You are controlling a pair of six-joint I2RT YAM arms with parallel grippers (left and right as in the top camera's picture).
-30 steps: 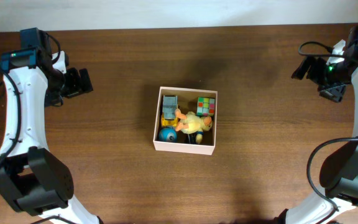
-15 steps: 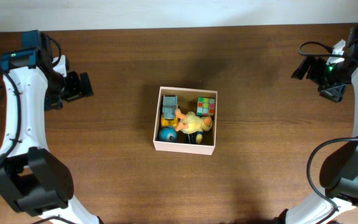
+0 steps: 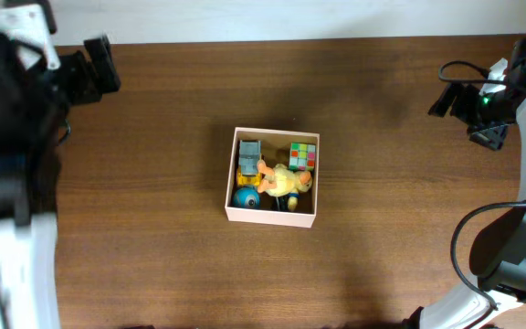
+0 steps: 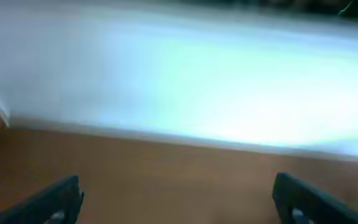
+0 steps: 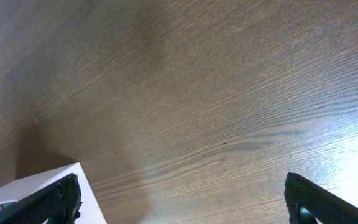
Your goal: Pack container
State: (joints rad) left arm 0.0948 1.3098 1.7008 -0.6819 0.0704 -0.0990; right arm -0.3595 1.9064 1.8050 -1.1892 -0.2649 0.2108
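Observation:
The container [image 3: 231,192], a square white-walled box, sits at the table's middle and holds a colourful cube [image 3: 303,154], a yellow plush toy [image 3: 284,182], a blue ball [image 3: 246,197] and a grey-yellow toy [image 3: 248,157]. Its white corner shows in the right wrist view [image 5: 27,190]. My left gripper [image 3: 94,68] is open and empty at the far left back edge, raised close to the camera; its fingers show spread in the left wrist view [image 4: 179,202]. My right gripper [image 3: 468,110] is open and empty at the far right; its wrist view [image 5: 182,199] shows bare table between the fingers.
The left arm's white links [image 3: 7,183] fill the left edge of the overhead view, large and blurred. A pale wall [image 4: 197,74] meets the table's back edge in the left wrist view. Brown wood table [image 3: 400,228] surrounds the box.
My left arm has swung up and toward the back-left corner, now looming large near the camera. The right arm and the box's contents have not moved.

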